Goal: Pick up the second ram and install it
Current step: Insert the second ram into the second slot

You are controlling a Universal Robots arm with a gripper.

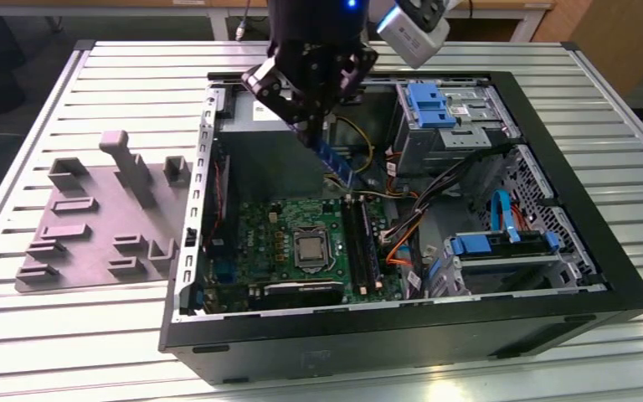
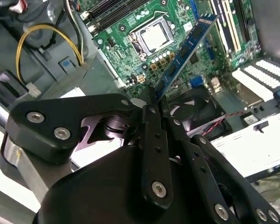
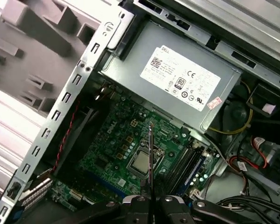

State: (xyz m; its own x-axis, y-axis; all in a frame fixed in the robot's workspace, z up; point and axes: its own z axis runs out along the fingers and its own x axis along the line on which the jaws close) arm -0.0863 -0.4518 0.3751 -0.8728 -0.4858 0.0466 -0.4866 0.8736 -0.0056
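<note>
Open computer case [image 1: 411, 331] lies on a slatted metal table [image 1: 64, 352]; its black near wall faces the exterior camera. Inside, toward the near left, sits the green motherboard [image 1: 288, 226], with the processor socket [image 1: 311, 248] at its middle and the long black memory slots [image 1: 357, 243] just to the socket's right in the exterior view.

Above the board, toward the far side, the gripper [image 1: 312, 127] hangs over the case with its fingers [image 2: 154, 140] closed on the upper end of the second ram [image 1: 334, 161]. The stick is off the board, not seated, tilted, lower end angled down toward the slots. In the second wrist view the second ram [image 2: 184, 51] reads as a thin, long blue board carrying a row of dark chips; the first wrist view shows it edge-on.

Far right: blue drive brackets [image 1: 430, 102]. Outside the case, left: grey moulded fixture tray [image 1: 98, 218].
</note>
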